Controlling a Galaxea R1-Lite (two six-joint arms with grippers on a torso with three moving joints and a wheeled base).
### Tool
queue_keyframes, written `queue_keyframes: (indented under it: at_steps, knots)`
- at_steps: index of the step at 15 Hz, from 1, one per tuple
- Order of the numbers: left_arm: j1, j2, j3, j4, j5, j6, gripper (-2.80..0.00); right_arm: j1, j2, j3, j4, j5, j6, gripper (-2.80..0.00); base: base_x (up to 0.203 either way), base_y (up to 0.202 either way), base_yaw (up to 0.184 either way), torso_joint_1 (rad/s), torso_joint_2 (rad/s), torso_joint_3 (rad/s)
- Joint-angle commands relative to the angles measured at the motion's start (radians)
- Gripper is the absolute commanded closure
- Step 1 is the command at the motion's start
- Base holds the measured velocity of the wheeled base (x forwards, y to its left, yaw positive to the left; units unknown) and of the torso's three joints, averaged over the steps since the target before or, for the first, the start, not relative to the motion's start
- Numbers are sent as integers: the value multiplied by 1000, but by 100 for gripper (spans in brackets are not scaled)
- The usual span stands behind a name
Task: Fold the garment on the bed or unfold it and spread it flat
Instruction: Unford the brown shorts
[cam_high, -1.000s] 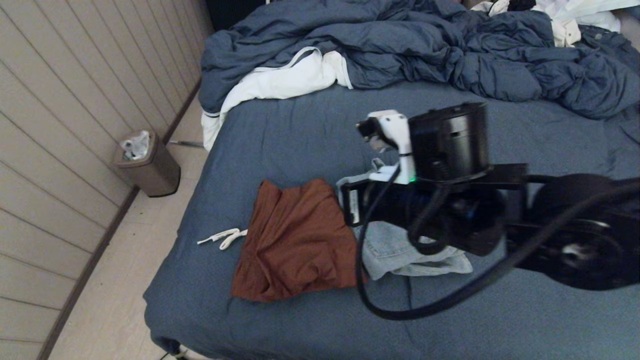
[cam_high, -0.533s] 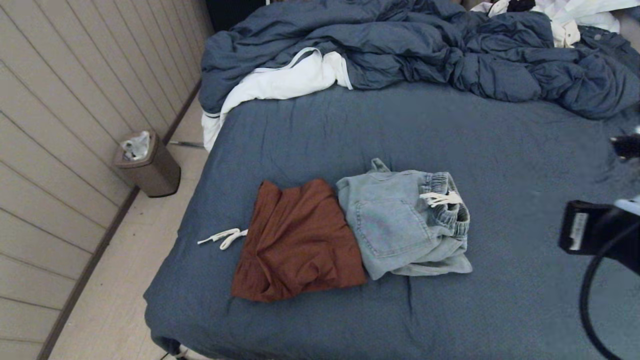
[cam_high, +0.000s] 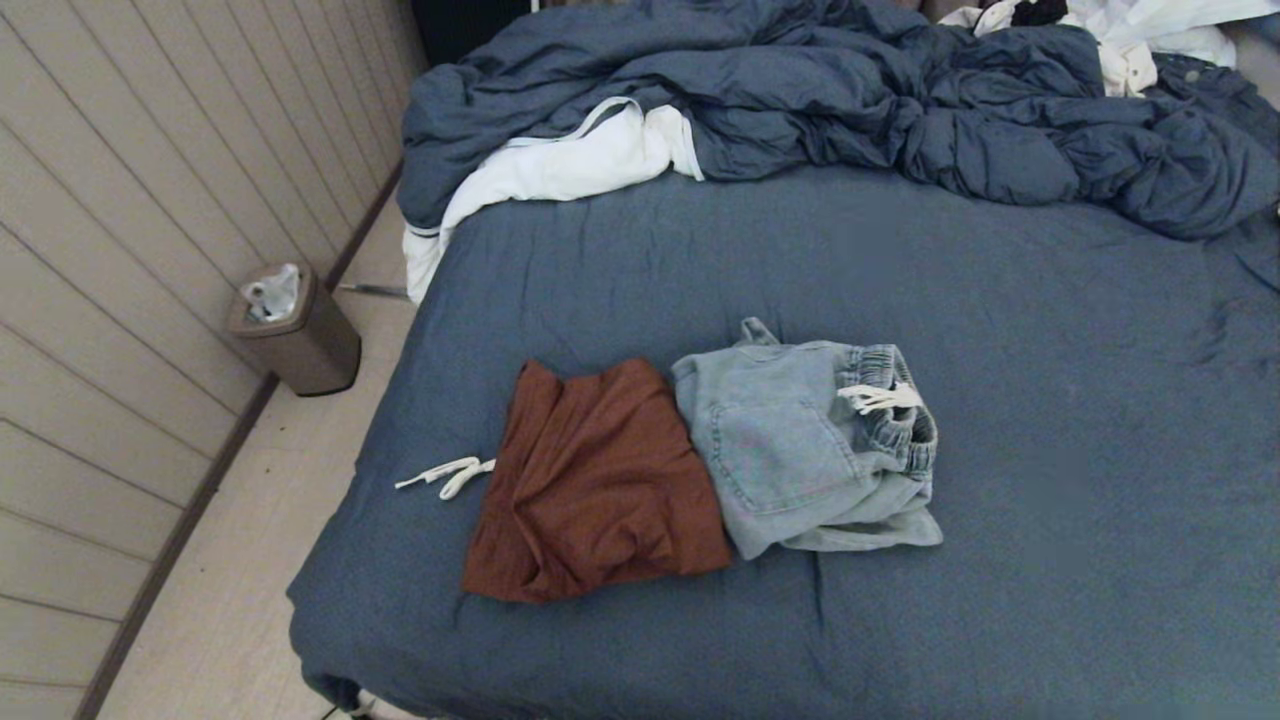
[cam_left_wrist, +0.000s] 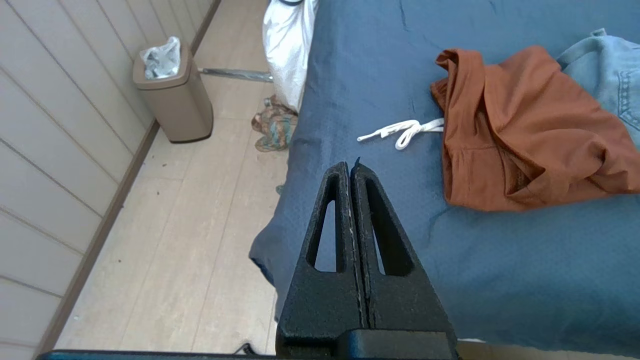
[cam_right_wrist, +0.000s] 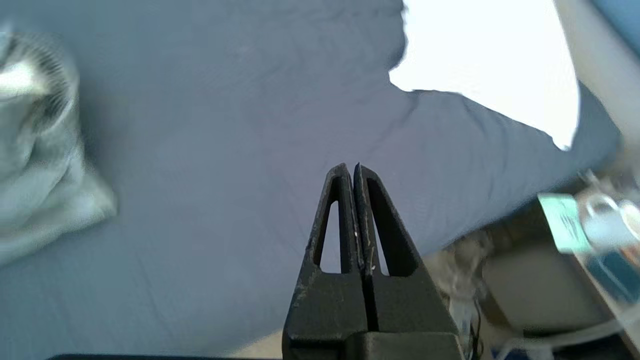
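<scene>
The right pincer (cam_right_wrist: 356, 167) is hanging clenched and empty over bare sheet near the bed's corner, its fingers pressed flat together and touching nothing. Off to one side of it, well apart, the pale denim shorts (cam_right_wrist: 37, 165) are lying in a folded heap.

The left pincer (cam_left_wrist: 349, 167) is likewise sitting clenched on nothing, poised above the near edge of the bed (cam_left_wrist: 500, 280) beside the floor. Just beyond its tips a white drawstring (cam_left_wrist: 400, 134) is trailing from the rust-brown shorts (cam_left_wrist: 530, 130), which are lying folded on the sheet. Farther off, a tan bin (cam_left_wrist: 175, 95) is standing on the floor by the panelled wall.

In the head view neither arm is showing. The bed (cam_high: 1050, 330) is running lengthwise away from the robot, with the rumpled duvet (cam_high: 820, 90) heaped across its far end. The rust-brown shorts (cam_high: 595, 480) and the denim shorts (cam_high: 800, 450) are lying side by side, touching, on the near half.
</scene>
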Motion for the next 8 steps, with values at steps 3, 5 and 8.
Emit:
queue_keyframes:
  at_steps: [3, 5, 8]
  knots:
    - [0, 0, 0, -1, 0, 0, 0, -35, -293, 199, 70, 392, -60, 0, 0, 0, 0, 0, 0, 0]
    - [0, 0, 0, -1, 0, 0, 0, -38, -351, 279, 78, 544, -83, 0, 0, 0, 0, 0, 0, 0]
    - [0, 0, 0, -1, 0, -2, 0, -38, -377, 331, 76, 714, -101, 0, 0, 0, 0, 0, 0, 0]
